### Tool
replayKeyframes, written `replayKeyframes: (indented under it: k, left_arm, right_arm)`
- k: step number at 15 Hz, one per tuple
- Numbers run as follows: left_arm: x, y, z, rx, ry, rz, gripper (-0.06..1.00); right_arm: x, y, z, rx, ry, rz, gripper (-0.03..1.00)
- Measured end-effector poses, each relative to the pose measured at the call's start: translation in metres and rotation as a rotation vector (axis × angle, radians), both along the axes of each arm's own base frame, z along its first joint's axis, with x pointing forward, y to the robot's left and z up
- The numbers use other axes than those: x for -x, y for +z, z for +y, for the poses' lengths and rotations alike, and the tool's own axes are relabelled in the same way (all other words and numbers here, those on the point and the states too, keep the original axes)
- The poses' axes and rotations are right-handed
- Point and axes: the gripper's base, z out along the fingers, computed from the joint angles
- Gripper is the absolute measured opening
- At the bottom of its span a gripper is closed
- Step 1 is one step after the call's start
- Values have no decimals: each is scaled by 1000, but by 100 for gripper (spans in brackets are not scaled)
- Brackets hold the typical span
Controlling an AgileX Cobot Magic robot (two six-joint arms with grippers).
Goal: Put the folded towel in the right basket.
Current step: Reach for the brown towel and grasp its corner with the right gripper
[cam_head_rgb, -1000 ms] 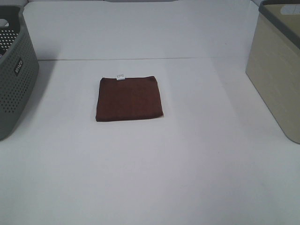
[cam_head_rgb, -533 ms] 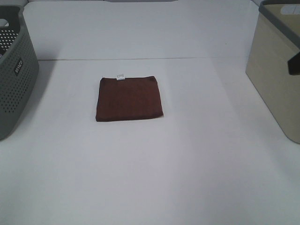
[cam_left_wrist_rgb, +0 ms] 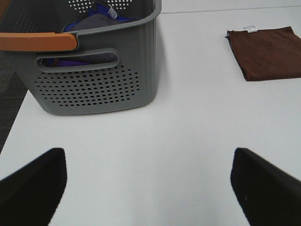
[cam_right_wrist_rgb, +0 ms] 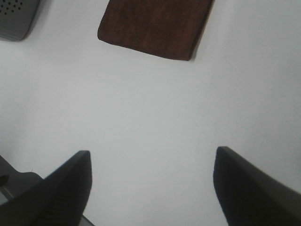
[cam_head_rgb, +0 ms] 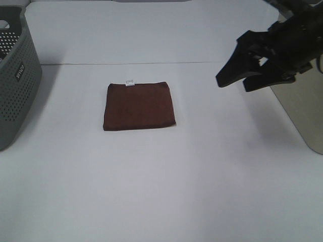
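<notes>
— Where is the folded towel (cam_head_rgb: pixel 140 106) seen?
— It is laid flat on the white table (cam_head_rgb: pixel 161 191), left of centre in the high view, with its white tag (cam_head_rgb: pixel 130 82) at the far edge.
— And the right gripper (cam_head_rgb: pixel 236 84)?
— It is held above the table at the upper right of the frame, in front of the right basket (cam_head_rgb: pixel 298 106). Its jaws are spread and nothing is gripped. The towel is found to its lower left, well apart.
— The left gripper (cam_left_wrist_rgb: pixel 148 188)?
— It is shown in its wrist view, parted and empty.
</notes>
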Motion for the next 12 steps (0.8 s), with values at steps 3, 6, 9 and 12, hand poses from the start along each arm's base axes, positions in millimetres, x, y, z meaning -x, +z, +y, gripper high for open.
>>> replayKeyframes:
  k: [3, 6, 9, 12]
  left_arm:
    - [0, 0, 0, 0, 0, 0, 88]
    - [0, 0, 0, 0, 0, 0, 88]
    - [0, 0, 0, 0, 0, 0, 88]
    - [0, 0, 0, 0, 0, 0, 88]
  right_arm:
    - [-30, -21, 21, -15, 16, 50, 71]
    - [-70, -48, 33, -36, 16, 96, 71]
    - [-106, -77, 44, -63, 22, 149, 71]
    - [-137, -104, 52, -79, 17, 188, 77]
